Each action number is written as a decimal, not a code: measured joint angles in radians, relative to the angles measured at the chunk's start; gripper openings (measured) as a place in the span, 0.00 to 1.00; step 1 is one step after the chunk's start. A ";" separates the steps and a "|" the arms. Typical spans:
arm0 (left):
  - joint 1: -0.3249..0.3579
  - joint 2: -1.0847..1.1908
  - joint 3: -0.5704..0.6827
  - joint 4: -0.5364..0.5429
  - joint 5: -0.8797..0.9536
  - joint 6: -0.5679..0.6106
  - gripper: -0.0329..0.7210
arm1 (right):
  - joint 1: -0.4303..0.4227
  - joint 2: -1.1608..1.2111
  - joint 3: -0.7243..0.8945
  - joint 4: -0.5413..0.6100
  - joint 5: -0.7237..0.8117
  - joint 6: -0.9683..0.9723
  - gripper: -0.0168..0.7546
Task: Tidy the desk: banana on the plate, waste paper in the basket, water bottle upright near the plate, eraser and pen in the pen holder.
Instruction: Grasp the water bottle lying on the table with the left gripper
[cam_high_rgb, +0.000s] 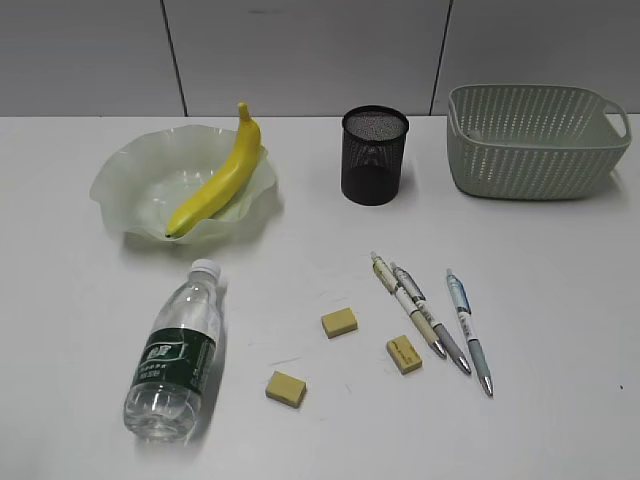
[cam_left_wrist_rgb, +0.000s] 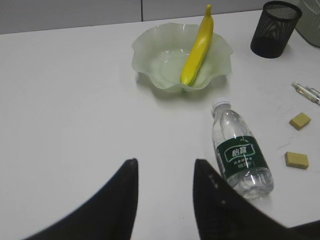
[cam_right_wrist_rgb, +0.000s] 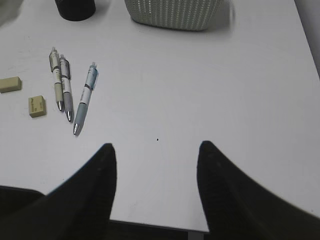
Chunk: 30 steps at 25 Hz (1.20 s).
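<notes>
The banana (cam_high_rgb: 222, 185) lies in the pale-green plate (cam_high_rgb: 130, 175) at the back left. The water bottle (cam_high_rgb: 175, 355) lies on its side on the desk (cam_high_rgb: 560, 300), cap toward the plate. Three yellow erasers (cam_high_rgb: 339, 322) and three pens (cam_high_rgb: 432, 318) lie in the middle, in front of the black pen holder (cam_high_rgb: 374, 155). The basket (cam_high_rgb: 535, 150) stands at the back right. No waste paper shows in any view. My left gripper (cam_left_wrist_rgb: 166, 165) is open and empty just left of the bottle (cam_left_wrist_rgb: 240, 152). Also open and empty, my right gripper (cam_right_wrist_rgb: 156, 147) hangs over bare desk right of the pens (cam_right_wrist_rgb: 85, 97).
Neither arm shows in the exterior view. In the right wrist view the desk's near edge (cam_right_wrist_rgb: 150, 226) runs just under the fingers, and the basket (cam_right_wrist_rgb: 172, 12) stands at the top. A grey panelled wall (cam_high_rgb: 300, 50) backs the desk.
</notes>
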 joint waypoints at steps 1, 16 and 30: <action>0.000 0.037 -0.010 -0.006 -0.025 0.000 0.42 | 0.000 -0.023 0.005 0.000 0.005 0.000 0.56; -0.079 1.274 -0.388 -0.213 -0.225 0.109 0.69 | 0.001 -0.057 0.008 -0.001 0.011 0.000 0.55; -0.163 1.774 -0.621 -0.221 -0.216 0.014 0.75 | 0.001 -0.057 0.008 -0.001 0.011 0.000 0.38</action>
